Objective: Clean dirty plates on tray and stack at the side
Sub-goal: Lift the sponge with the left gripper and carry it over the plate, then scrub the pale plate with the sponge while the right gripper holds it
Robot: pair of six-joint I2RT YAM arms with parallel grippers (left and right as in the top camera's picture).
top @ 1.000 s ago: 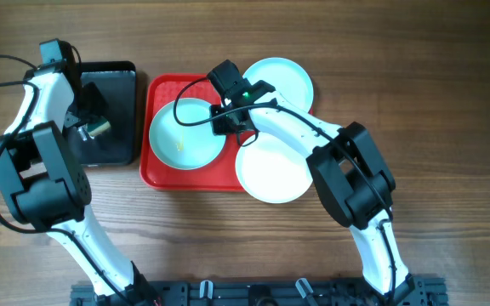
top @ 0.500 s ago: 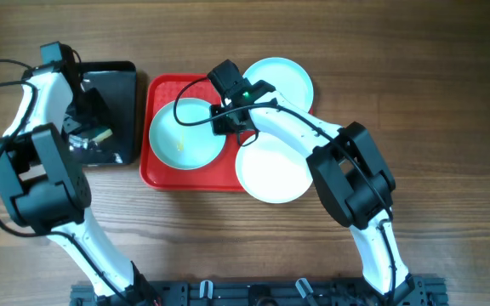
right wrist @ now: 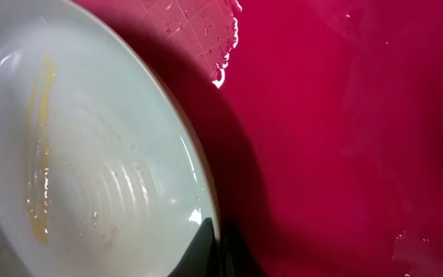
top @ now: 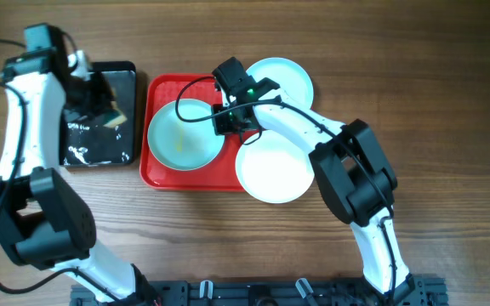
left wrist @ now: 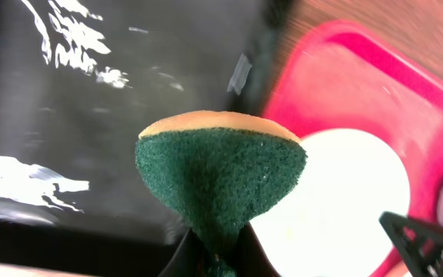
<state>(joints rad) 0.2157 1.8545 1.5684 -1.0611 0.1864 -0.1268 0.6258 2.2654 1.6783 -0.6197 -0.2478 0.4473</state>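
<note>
The left gripper (left wrist: 212, 248) is above the black bin (top: 100, 149), which stands on the bench (top: 449, 102) just left of the red tray (top: 164, 170). Its jaws are closed narrow on the lower end of a sponge (left wrist: 220, 181), green scouring side toward the wrist camera and yellow layer on top. The bottom of the bin is wet, with white light reflections.

The dirty plate (right wrist: 91, 169) lies on the left half of the tray and has a yellow streak (right wrist: 38, 146) on its inside. The right gripper (top: 230, 119) is at the plate's right rim and its jaws pinch this rim. A dark shadow lies under that edge.

The second plate (top: 283, 78) is at the tray's far right corner. The third plate (top: 272, 170) overlaps the tray's near right edge and lies partly on the bench.
</note>
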